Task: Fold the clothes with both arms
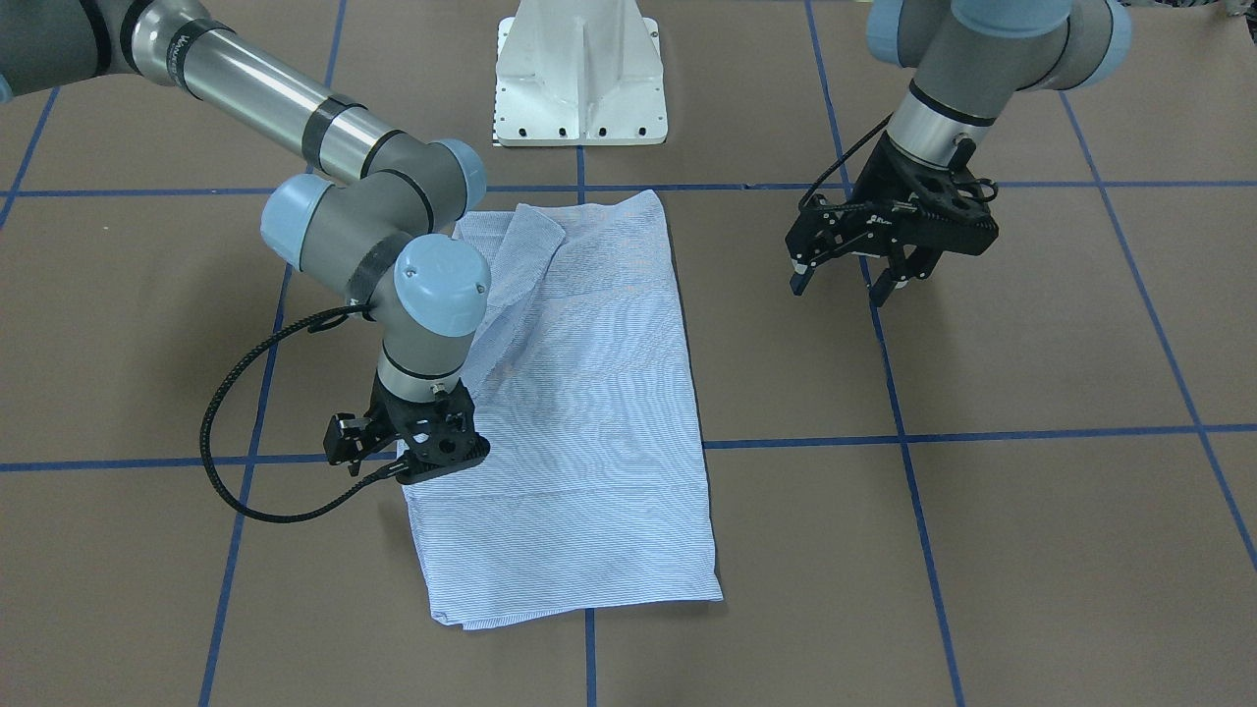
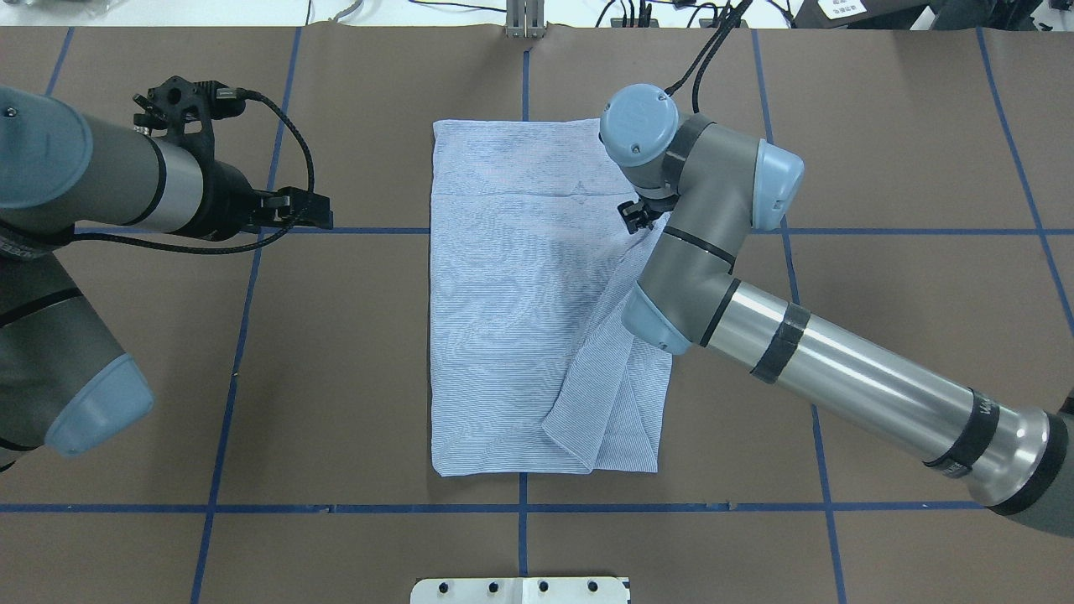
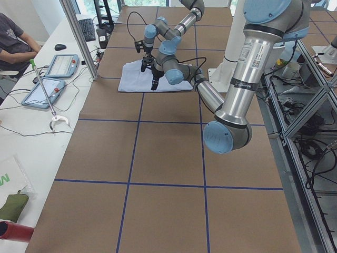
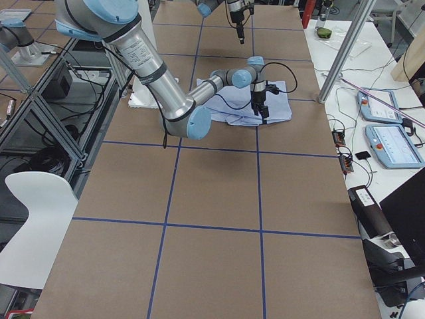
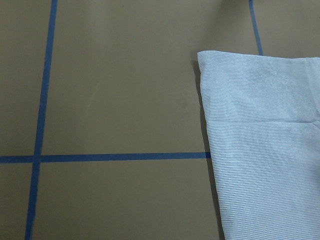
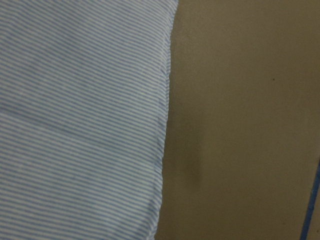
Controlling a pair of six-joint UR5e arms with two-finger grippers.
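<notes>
The shirt [image 1: 589, 442] lies flat near the middle of the table [image 1: 1031, 550], folded into a long rectangle. The overhead view shows more clearly than the front view a sleeve [image 2: 606, 394] laid slantwise over the side nearer the right arm; that arm's wrist covers part of this side.

The right gripper [image 1: 439, 463] is down at the shirt's long edge. Its fingers are hidden under its own body in the front view and under the wrist joint from overhead. Its wrist camera shows only striped cloth, an edge of it and bare table. The fingers are open and do not grasp the cloth.

The left gripper [image 1: 838, 292] hangs over bare table, well apart from the shirt's other long edge, fingers spread with nothing between them. Its wrist camera shows a corner of the shirt and crossed blue tape lines [image 5: 120, 157].

A black cable [image 1: 231, 462] loops from the right wrist beside the shirt. The white base [image 1: 579, 79] stands behind the shirt's far end. The side views add a bench with two tablets [image 3: 60, 66], a seated person [image 3: 13, 34] cut off at the edge, and a white chair [image 4: 36, 206].
</notes>
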